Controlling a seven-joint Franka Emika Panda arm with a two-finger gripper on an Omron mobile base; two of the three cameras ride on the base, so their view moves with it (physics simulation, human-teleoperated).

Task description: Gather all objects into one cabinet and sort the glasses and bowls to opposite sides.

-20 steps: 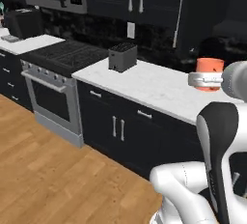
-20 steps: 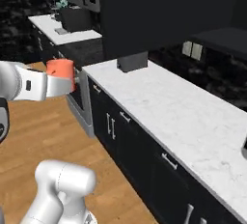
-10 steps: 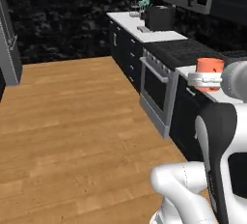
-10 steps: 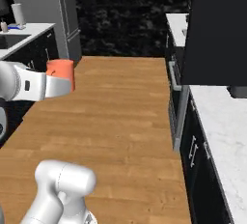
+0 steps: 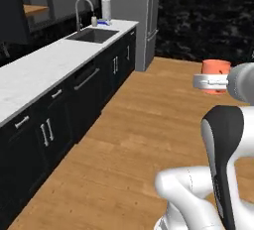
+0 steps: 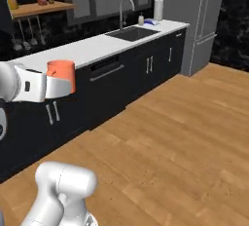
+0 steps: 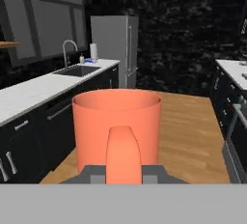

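Note:
An orange handled mug (image 5: 216, 70) is held upright in the air, with my gripper (image 5: 212, 82) shut on its lower part. From the other side, the mug (image 6: 61, 70) sits in the gripper (image 6: 58, 86) in front of the black lower cabinets. In the hand view the mug (image 7: 117, 120) stands close up, its handle facing the camera, and the gripper (image 7: 123, 174) clamps its base. The red mug, the pale mug, the black bowl and the black wall cabinet with the bar handle are out of view.
A white counter (image 5: 39, 70) with a sink (image 5: 94, 35), a faucet and a paper towel roll (image 5: 106, 10) runs along the left. A grey fridge (image 5: 133, 21) stands at its far end. Wooden floor (image 5: 129, 140) spreads ahead. A second counter (image 7: 234, 68) lies to the right.
The whole picture has swung: the base has turned from the stove counter to the sink counter and fridge. The orange mug stays in the gripper at the same place relative to the arm.

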